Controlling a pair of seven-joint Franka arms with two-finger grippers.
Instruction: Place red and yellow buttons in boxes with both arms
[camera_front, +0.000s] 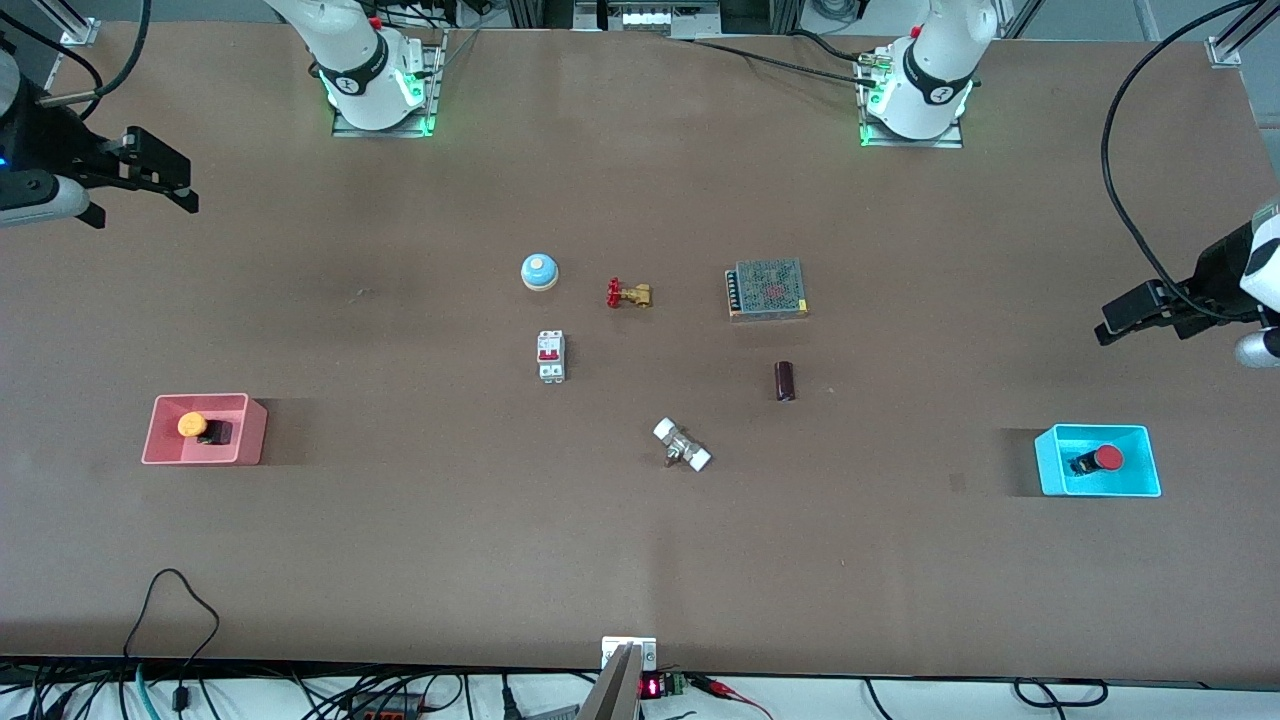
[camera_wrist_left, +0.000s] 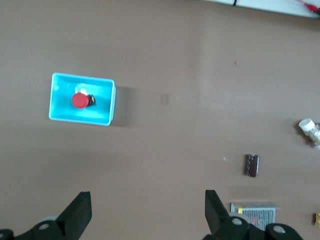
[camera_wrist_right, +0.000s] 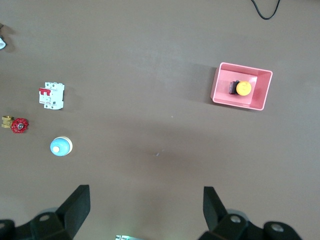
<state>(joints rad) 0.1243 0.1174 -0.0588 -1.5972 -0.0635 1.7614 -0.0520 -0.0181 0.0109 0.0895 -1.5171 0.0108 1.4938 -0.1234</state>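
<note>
The yellow button (camera_front: 194, 426) lies in the pink-red box (camera_front: 160, 452) near the right arm's end of the table; both show in the right wrist view, button (camera_wrist_right: 242, 88) in box (camera_wrist_right: 220, 97). The red button (camera_front: 1105, 459) lies in the cyan-blue box (camera_front: 1050, 478) near the left arm's end; in the left wrist view the button (camera_wrist_left: 80, 100) sits in the box (camera_wrist_left: 104, 105). My right gripper (camera_front: 160, 180) is open and empty, high over the table's right-arm end. My left gripper (camera_front: 1135, 315) is open and empty, high over the left-arm end.
Mid-table lie a blue dome with a pale top (camera_front: 539, 271), a brass valve with a red handle (camera_front: 628, 294), a white breaker (camera_front: 551, 356), a metal power supply (camera_front: 767, 289), a dark cylinder (camera_front: 785, 381) and a white-capped fitting (camera_front: 682, 445).
</note>
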